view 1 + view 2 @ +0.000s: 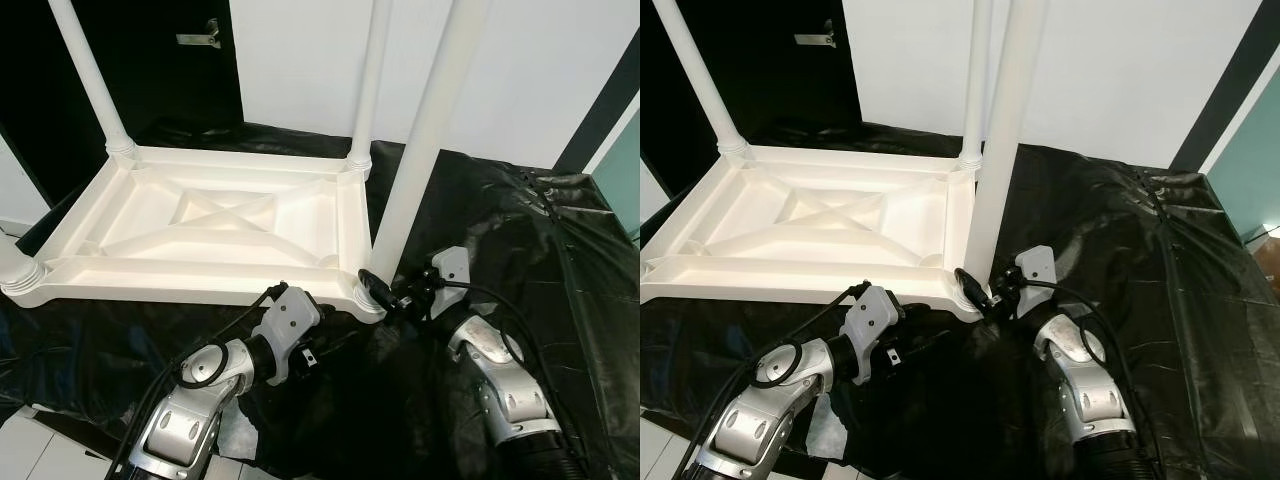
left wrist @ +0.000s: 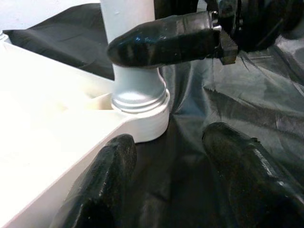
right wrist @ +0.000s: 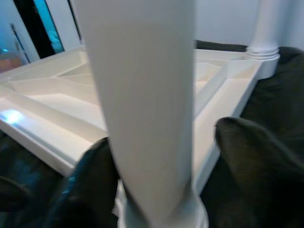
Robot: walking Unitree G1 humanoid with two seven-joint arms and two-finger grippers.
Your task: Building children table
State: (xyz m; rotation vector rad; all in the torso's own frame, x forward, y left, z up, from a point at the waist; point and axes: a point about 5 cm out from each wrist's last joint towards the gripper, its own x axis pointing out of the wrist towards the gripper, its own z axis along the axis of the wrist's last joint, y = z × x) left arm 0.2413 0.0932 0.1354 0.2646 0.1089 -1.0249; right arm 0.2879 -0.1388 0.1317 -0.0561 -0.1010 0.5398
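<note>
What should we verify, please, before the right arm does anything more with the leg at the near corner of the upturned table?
1. Right pincer straddles the near leg at its base: ok.
2. Fingers actually clamped on the leg: cannot tell.
3. Leg base sits in the corner socket: ok; fully tight: cannot tell.
4. Leg upright: ok.
5. Left pincer open and clear of the table top: ok.
6. Black sheet free of the socket: ok.

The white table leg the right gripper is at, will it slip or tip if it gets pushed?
The leg looks smooth and glossy, so the right gripper may slip on it. It stands upright in its corner socket, but it may not be fully seated and could tip. It looks stiff and likely light plastic.
</note>
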